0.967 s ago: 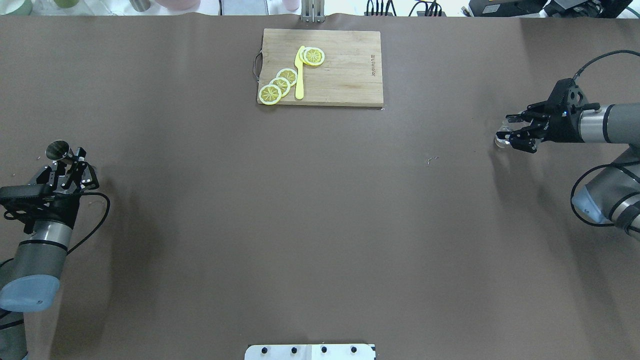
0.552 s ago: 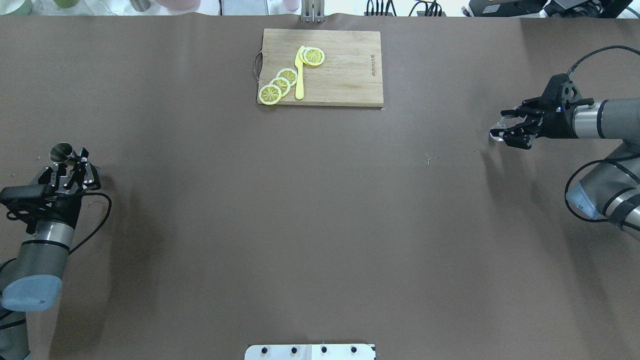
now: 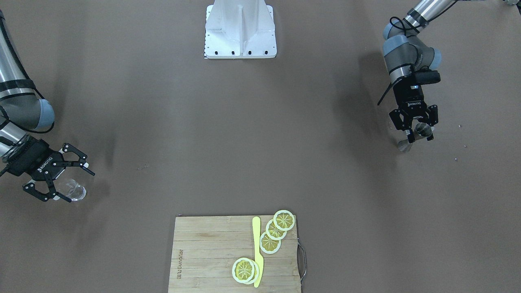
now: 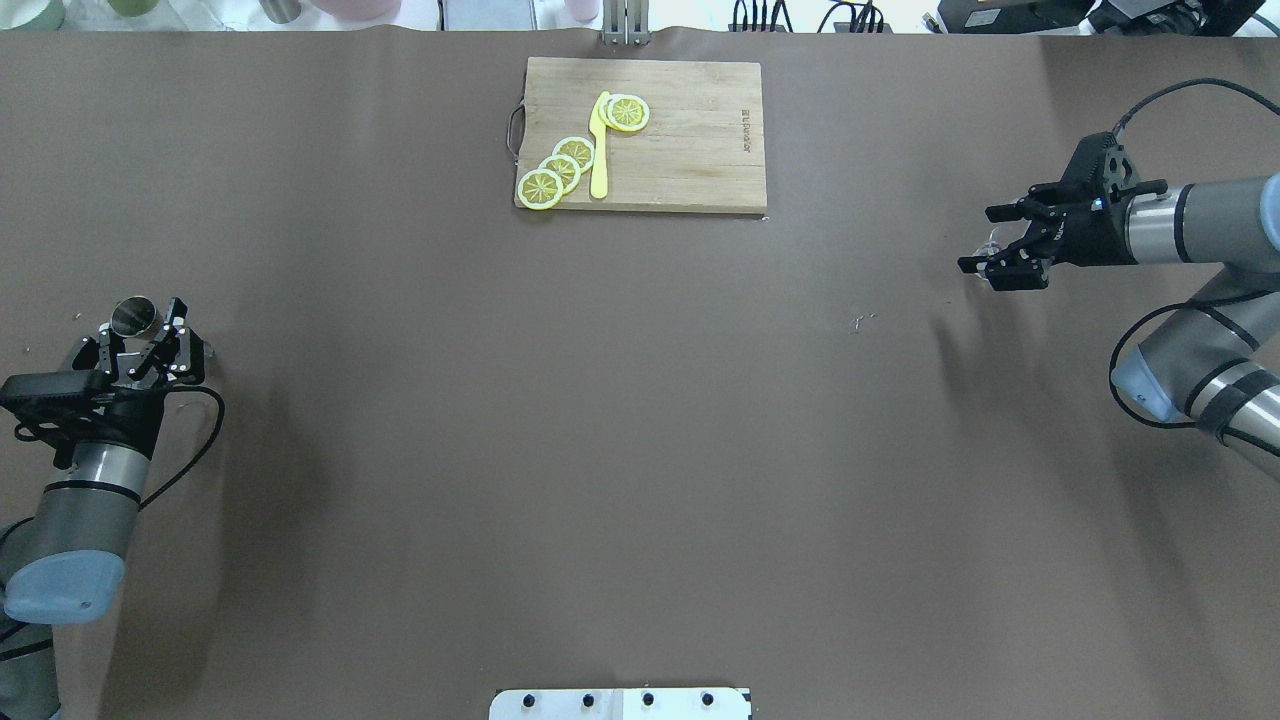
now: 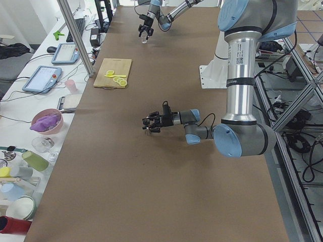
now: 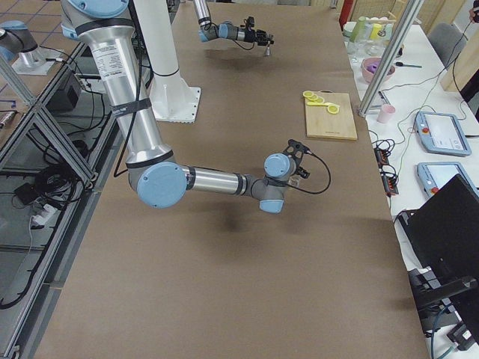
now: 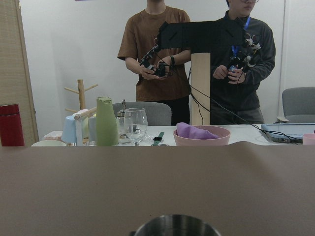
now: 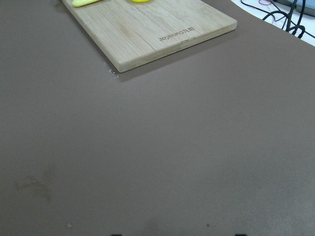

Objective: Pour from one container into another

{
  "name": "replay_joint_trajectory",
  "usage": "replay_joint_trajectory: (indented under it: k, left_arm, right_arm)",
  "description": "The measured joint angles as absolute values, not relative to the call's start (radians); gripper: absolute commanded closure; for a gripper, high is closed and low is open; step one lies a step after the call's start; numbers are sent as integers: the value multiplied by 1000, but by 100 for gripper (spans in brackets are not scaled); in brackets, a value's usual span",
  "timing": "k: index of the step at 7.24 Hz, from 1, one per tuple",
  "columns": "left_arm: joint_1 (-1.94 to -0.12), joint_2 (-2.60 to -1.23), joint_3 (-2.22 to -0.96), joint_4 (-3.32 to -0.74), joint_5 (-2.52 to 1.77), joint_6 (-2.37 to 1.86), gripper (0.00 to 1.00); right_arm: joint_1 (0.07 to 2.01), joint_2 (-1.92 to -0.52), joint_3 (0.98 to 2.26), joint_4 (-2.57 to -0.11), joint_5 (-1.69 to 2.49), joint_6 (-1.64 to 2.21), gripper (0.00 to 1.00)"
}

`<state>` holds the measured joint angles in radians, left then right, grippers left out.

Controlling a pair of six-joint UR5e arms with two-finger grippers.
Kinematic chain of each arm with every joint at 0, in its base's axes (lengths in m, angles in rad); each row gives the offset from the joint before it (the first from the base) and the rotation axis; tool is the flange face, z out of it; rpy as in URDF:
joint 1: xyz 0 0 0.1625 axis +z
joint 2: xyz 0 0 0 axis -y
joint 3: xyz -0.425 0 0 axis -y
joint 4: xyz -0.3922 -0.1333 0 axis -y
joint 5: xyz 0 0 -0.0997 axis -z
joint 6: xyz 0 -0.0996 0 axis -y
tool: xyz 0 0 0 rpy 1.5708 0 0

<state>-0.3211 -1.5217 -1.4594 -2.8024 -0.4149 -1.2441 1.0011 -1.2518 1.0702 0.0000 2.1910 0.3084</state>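
The silver metal jigger [image 4: 133, 315] is at the table's left edge, with my left gripper [image 4: 143, 327] opening around it. In the front-facing view the jigger [image 3: 422, 130] looks tilted and standing on the table. Only its round rim [image 7: 176, 227] shows at the bottom of the left wrist view. At the far right, my right gripper [image 4: 980, 242] is wide open around the small clear glass [image 4: 988, 245]. The glass [image 3: 73, 190] sits between the fingers of the right gripper [image 3: 77, 187]. The right wrist view shows no glass.
A wooden cutting board [image 4: 690, 140] with lemon slices [image 4: 560, 168] and a yellow knife [image 4: 598, 150] lies at the far middle. A white mounting plate [image 4: 620, 703] sits at the near edge. Cups and bowls stand on a side bench beyond the table's far edge.
My right gripper has opened around the glass and moved toward the far side, slightly inward. The left gripper with the jigger has stayed in place and opened a little.
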Motion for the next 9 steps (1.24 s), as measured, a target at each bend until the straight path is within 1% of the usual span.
replay_joint_trajectory:
  k: [4, 5, 7, 9]
  left_arm:
    - [-320, -1515, -1485, -2804, -416, -1243, 3]
    - [-320, -1508, -1501, -2804, -416, -1242, 3]
    - [-321, -1461, -1566, -2802, -419, -1238, 3]
    - [-321, -1379, -1682, -2793, -432, -1224, 3]
  right_arm:
    - [1121, -1229, 1075, -65, 2329, 293, 9]
    - [1155, -1227, 1075, -88, 2357, 274, 0]
    - [1236, -1228, 1076, -149, 2432, 210, 0]
    - [1304, -1250, 1076, -175, 2487, 178, 0]
